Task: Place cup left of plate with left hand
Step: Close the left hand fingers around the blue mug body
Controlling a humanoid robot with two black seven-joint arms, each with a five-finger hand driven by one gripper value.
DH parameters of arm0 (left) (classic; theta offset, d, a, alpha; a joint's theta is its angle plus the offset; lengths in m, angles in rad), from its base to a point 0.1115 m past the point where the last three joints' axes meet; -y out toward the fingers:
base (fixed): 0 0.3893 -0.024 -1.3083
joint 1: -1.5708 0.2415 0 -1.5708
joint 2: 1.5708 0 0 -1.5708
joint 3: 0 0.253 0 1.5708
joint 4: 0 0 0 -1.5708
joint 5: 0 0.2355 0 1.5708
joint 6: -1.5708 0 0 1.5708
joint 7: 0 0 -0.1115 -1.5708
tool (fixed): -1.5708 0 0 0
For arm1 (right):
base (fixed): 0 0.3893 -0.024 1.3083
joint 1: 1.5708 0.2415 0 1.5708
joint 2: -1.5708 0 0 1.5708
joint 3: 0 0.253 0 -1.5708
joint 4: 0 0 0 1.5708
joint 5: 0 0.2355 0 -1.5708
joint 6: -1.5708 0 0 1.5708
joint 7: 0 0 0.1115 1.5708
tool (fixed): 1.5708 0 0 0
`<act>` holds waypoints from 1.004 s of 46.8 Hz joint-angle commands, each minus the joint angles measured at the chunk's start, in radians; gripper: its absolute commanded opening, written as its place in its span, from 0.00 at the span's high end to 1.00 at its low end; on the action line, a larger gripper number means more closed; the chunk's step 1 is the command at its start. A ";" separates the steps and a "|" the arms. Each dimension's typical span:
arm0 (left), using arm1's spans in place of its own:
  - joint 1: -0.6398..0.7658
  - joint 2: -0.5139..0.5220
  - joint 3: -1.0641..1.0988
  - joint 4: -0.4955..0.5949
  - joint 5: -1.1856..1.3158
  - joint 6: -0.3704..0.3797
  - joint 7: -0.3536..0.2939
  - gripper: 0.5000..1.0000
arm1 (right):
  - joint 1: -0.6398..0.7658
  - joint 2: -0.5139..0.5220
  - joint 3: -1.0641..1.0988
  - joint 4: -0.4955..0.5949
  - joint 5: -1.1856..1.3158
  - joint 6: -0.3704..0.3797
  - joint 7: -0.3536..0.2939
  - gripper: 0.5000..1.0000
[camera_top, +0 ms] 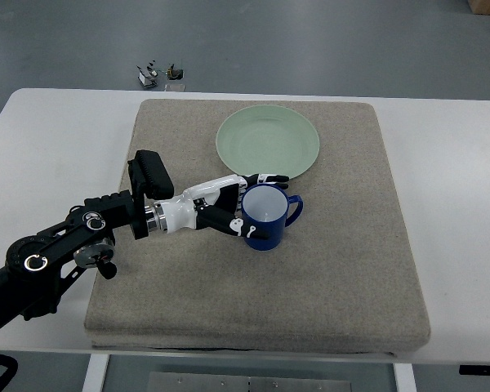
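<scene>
Gripping: left hand closed around blue ceramic cup, upright for stable release
Position: below round pale-green plate, on beige mat
Pending: releasing cup

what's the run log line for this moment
left hand: shut on cup | cup: upright on mat, below plate | right hand: not in view

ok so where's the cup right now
In the top view the cup stands upright near the middle of the mat, just below the plate, with the left hand wrapped around its left side.
</scene>
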 commanded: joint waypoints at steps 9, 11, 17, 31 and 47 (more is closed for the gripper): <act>-0.004 0.000 0.001 0.000 0.006 0.004 0.002 0.01 | 0.000 0.000 0.000 0.000 0.000 0.001 0.000 0.13; -0.004 0.000 -0.001 0.000 0.006 0.004 0.003 0.02 | 0.000 0.000 -0.001 0.000 0.000 0.000 0.000 0.13; -0.006 -0.002 -0.001 0.000 0.012 0.024 0.005 0.04 | 0.000 0.000 -0.001 0.000 0.000 0.001 0.000 0.13; -0.006 -0.005 -0.001 0.000 0.028 0.044 0.006 0.28 | 0.000 0.000 -0.001 0.000 0.000 -0.001 0.000 0.13; -0.006 -0.012 0.001 0.000 0.028 0.044 0.006 0.35 | 0.000 0.000 0.000 0.000 0.000 0.001 0.000 0.13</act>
